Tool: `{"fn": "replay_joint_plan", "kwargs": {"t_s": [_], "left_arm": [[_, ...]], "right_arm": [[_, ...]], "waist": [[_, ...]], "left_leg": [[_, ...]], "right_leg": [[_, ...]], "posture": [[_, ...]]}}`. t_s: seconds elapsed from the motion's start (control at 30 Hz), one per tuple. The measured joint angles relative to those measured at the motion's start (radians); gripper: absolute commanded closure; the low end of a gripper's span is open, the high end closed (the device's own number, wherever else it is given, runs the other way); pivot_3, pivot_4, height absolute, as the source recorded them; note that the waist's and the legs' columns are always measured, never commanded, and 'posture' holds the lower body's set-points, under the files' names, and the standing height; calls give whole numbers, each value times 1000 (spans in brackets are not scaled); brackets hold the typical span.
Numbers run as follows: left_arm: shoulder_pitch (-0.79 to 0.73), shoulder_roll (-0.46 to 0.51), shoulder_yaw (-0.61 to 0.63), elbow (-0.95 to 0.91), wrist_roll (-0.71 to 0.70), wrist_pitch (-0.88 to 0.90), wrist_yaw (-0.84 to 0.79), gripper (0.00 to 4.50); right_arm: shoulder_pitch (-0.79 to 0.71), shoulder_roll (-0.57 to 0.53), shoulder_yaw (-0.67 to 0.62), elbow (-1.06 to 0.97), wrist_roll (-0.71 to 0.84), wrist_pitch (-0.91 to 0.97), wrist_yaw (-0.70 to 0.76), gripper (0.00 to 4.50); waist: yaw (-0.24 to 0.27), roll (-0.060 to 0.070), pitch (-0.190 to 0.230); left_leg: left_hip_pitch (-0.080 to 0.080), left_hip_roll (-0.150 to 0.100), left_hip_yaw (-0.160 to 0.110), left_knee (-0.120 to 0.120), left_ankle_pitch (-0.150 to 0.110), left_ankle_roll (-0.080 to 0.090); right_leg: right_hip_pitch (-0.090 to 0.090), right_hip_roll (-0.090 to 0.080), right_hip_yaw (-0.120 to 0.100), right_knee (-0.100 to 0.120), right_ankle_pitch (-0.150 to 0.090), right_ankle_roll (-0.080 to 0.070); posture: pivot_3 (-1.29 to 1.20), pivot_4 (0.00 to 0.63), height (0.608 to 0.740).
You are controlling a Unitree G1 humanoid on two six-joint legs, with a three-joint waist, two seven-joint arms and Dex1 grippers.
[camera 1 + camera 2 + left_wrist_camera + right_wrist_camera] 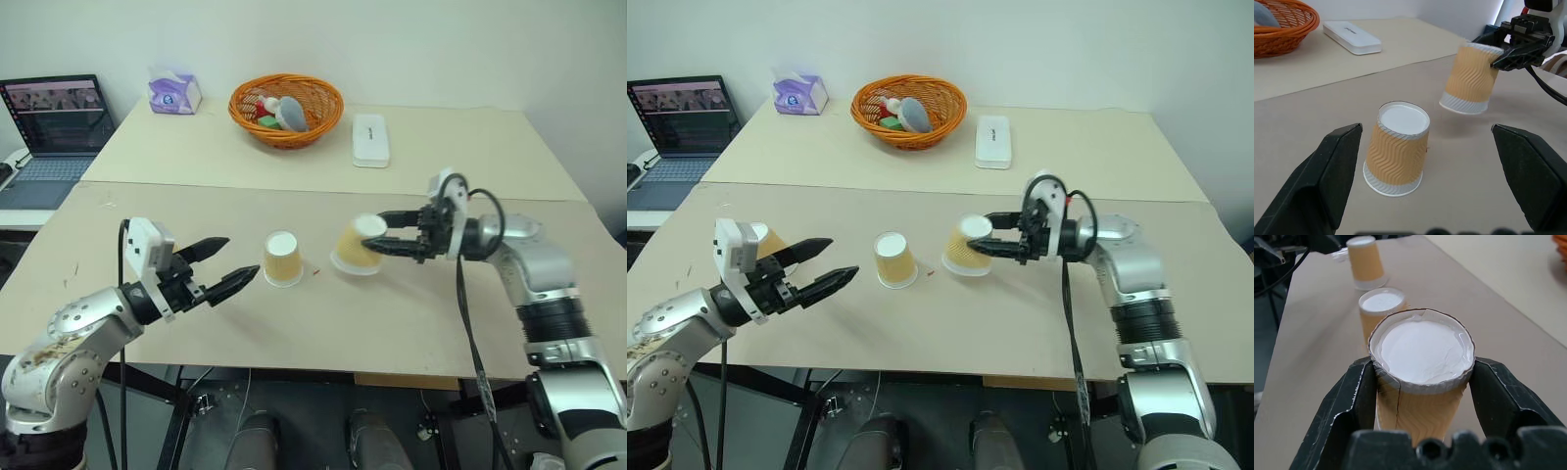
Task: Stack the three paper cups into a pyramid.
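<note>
- Three paper cups, all bottom-up: the held cup (359, 245) hangs tilted above the table (411, 323), base leaning toward the right gripper (385, 233), whose fingers are clamped on its upper end.
- The middle cup (282, 258) stands upright on its rim; the third cup (771, 242) stands beside the left gripper (224, 261), whose fingers are spread wide apart, holding nothing.
- Behind, on a second tabletop: one orange basket (286, 109), one white case (370, 140), one tissue pack (174, 93); one laptop (51, 137) at the left.

An upside-down cup (1396, 148) stood on the table (1312, 117) in front of the left gripper's (1430, 171) spread fingers. Beyond, the right gripper (1520, 46) held a tilted cup (1469, 78) aloft.
</note>
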Motion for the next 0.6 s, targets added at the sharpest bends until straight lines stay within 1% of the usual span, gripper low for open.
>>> {"fn": "replay_joint_plan", "kwargs": {"t_s": [0.07,0.3,0.6], "left_arm": [[21,-3,-3,-13,1,-2,7,0],[32,-5,-3,-13,3,-11,25,0],[20,-10,-18,-16,0,-15,41,0]], "right_arm": [[-5,30,31,10,-21,-19,17,1943],[-17,104,69,60,-65,-85,44,1943],[-57,124,65,150,-110,-149,42,1943]], "waist": [[0,0,0],[2,0,0],[0,0,0]], "left_leg": [[0,0,0,0,0,0],[0,0,0,0,0,0],[0,0,0,0,0,0]], "right_leg": [[0,0,0,0,0,0],[0,0,0,0,0,0],[0,0,0,0,0,0]], "posture": [[0,150,675],[0,150,675],[0,150,675]]}}
